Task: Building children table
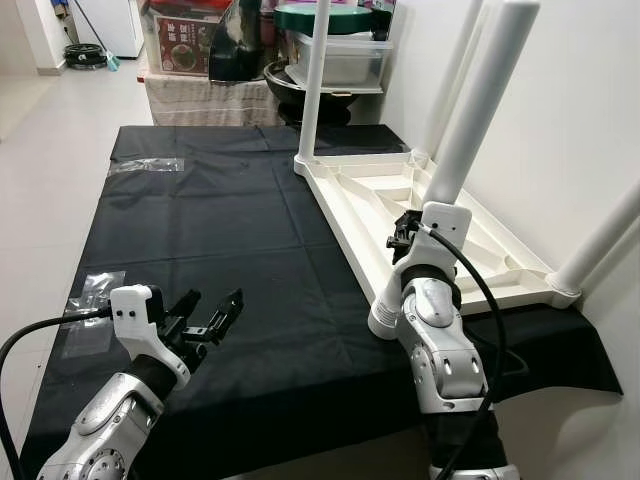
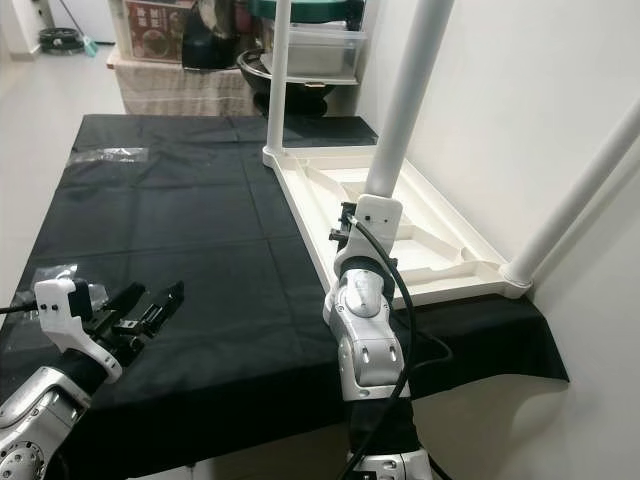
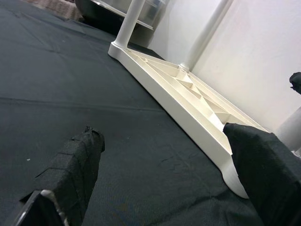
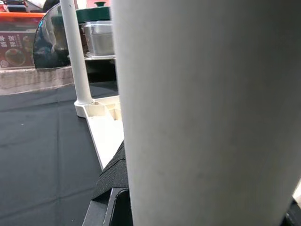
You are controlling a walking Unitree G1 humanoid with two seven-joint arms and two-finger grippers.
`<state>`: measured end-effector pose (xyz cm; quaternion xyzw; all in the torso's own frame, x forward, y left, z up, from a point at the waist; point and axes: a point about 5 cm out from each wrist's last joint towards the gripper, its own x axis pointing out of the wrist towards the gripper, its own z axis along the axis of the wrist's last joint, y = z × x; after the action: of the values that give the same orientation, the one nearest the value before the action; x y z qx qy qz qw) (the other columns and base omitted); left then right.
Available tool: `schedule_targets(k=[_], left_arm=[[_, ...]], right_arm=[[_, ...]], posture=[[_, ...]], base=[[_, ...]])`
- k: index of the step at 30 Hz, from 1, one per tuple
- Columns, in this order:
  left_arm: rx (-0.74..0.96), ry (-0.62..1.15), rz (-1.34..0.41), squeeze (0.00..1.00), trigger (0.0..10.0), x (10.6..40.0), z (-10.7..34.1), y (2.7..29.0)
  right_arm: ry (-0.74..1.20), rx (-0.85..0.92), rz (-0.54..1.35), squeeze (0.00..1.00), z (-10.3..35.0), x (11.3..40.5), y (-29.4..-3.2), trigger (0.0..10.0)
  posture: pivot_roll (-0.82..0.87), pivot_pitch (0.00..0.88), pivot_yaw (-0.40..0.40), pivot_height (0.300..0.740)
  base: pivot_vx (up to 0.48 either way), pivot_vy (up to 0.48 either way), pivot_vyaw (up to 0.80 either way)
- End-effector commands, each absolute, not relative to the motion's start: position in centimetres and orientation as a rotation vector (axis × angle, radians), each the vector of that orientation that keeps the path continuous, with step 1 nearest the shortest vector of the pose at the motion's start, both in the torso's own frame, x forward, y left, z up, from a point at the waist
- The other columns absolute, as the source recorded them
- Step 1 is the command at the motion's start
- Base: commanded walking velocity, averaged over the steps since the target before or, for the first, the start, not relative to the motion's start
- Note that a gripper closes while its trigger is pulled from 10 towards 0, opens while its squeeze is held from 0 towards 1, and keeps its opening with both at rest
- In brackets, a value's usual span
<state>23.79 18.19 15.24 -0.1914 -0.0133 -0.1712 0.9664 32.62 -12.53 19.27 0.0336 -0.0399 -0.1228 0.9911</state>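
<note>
Two grippers — right gripper (image 1: 418, 238) clenched round white table leg (image 1: 470, 125); left gripper (image 1: 212, 313) spread wide, empty.

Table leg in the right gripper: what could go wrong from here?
The right gripper is at the near-corner leg, whose base sits at the tabletop corner; a tilted push could cross-thread or jam it. The upturned tabletop lies unclamped on the black cloth, and the left gripper hovers apart, so the tabletop may slide.

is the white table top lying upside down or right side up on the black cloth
Upside down. The table top shows its ribbed underside facing up on the black cloth, with white legs standing up from its corners; the right gripper is at the near leg.
</note>
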Motion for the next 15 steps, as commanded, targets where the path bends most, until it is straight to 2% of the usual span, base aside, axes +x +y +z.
schedule_targets(k=[1,13,14,15], left_arm=[[-0.388,-0.022,-0.353,0.0,10.0,23.94,15.02,17.97],[-0.391,-0.021,-0.363,0.0,10.0,24.02,14.99,17.82],[-0.39,-0.021,-0.364,0.0,10.0,24.04,15.01,17.82],[-0.39,-0.021,-0.364,0.0,10.0,24.04,15.01,17.82]], right_arm=[[-0.063,0.052,-0.275,0.0,18.69,32.5,-13.32,10.0],[-0.103,0.05,-0.261,0.0,19.36,32.53,-13.22,10.0],[-0.107,0.053,-0.261,0.11,19.45,32.53,-13.26,10.0],[-0.107,0.053,-0.261,0.11,19.45,32.53,-13.26,10.0]], posture=[[0.07,0.0,-0.125,0.74],[0.07,0.0,-0.124,0.74],[0.07,0.0,-0.124,0.74],[0.07,0.0,-0.124,0.74]], base=[[0.0,0.0,0.0],[0.0,0.0,0.0],[0.0,0.0,0.0],[0.0,0.0,0.0]])
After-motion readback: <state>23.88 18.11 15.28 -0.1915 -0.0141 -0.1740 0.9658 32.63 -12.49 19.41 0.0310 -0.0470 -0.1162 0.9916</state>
